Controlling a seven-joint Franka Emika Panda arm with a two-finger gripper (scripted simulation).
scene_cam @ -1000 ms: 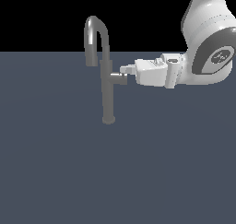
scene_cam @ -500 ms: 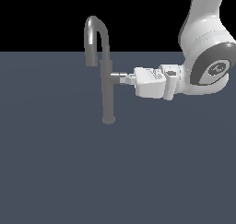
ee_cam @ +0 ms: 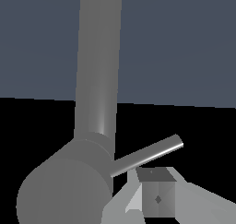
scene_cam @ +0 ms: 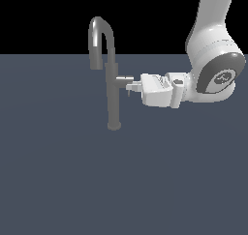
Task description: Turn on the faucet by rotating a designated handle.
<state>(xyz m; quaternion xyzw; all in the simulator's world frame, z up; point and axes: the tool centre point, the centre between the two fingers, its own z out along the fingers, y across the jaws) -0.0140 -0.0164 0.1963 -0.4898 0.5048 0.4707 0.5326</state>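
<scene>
on a flat slate-blue floor [scene_cam: 58, 181] under black backdrop, faucet [scene_cam: 113, 94] stands; fingers [scene_cam: 130, 88] state unclear.

— What sort of place is this?

— A rendered test scene, not a kitchen or a workshop. A flat, featureless slate-blue floor [scene_cam: 58, 181] runs to a straight horizon, and above it the background is plain black, with no walls, furniture or fittings.

— What shows it?

— A grey faucet [scene_cam: 113, 91] stands straight out of the bare surface with no sink or counter around it. Beside it on the exterior view's right is a glossy white robot arm [scene_cam: 210, 60], evenly shaded. The wrist view shows the same smooth grey column [ee_cam: 97, 66] against flat blue and black bands.
</scene>
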